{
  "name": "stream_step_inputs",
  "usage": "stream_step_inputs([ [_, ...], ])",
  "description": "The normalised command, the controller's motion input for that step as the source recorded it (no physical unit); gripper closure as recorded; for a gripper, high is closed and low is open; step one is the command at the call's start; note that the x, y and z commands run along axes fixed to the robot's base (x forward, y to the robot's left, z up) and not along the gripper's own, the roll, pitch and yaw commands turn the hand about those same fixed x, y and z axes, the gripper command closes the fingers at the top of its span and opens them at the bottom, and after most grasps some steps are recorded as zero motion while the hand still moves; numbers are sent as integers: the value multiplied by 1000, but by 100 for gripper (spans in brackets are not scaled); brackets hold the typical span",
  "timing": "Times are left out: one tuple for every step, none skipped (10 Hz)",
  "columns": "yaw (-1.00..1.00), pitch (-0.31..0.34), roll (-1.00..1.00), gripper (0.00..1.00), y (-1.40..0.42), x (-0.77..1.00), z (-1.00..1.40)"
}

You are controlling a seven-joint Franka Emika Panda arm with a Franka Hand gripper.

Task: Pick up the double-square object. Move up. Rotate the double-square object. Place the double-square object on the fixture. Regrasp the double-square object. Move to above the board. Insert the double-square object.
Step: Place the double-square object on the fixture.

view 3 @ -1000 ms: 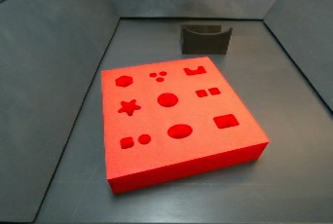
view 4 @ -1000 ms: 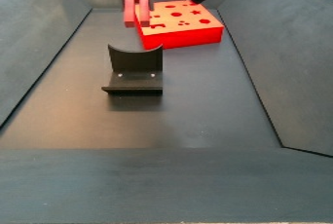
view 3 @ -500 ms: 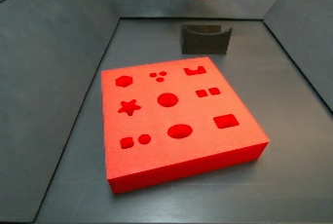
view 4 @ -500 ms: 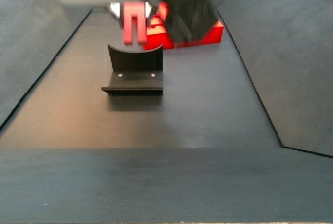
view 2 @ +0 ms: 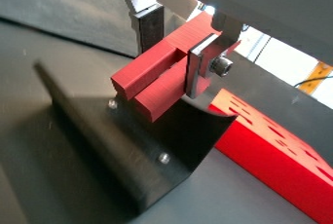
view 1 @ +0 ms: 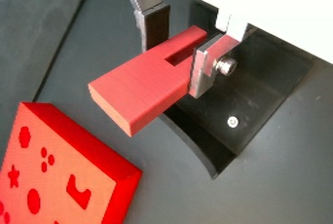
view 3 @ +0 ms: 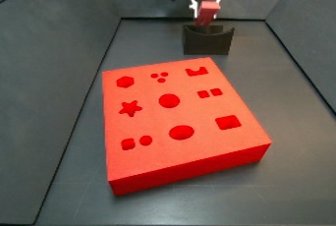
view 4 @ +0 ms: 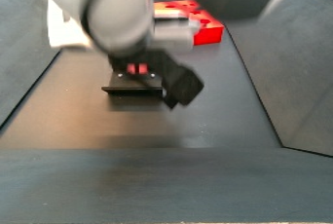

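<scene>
the board [view 3: 182, 122], a thick bright red slab with recessed star, hexagon, circle, square and oval holes, is lying in the middle of the dark floor [view 3: 292, 181] in a side view, and a corner of it is showing in both wrist views [view 1: 58, 174] [view 2: 279, 155]. the arm [view 4: 124, 14] is filling much of a side view as a blurred grey mass, with the board's far edge [view 4: 196, 25] peeking out behind it. the fixture [view 3: 207, 40], a small near-black block, is standing beyond the board's far edge; its dark bracket is sitting right under the held piece in both wrist views [view 1: 247, 101] [view 2: 124, 150]. the gripper [view 3: 206, 4] is hanging directly above the fixture, its silver fingers [view 1: 208, 64] pinching the double-square object [view 1: 146, 82] by its sides. the red-pink block [view 2: 156, 72] is sticking out past the fingertips, just over the fixture's notch; whether it is touching the fixture cannot be told.
</scene>
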Motion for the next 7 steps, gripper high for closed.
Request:
stream_step_inputs([
  [-126,46,-372,100,114,173,-1000],
  [-118,38,-231,100,109,181,-1000],
  [-112,22,-185,100,104,172,-922],
  [-103,13,-164,100,86,130,-685],
  [-92,4,-125,100,108,110,-639],
  [-82,-7,-113,100,113,89,-624],
  [0,0,0,0,0,0,0],
])
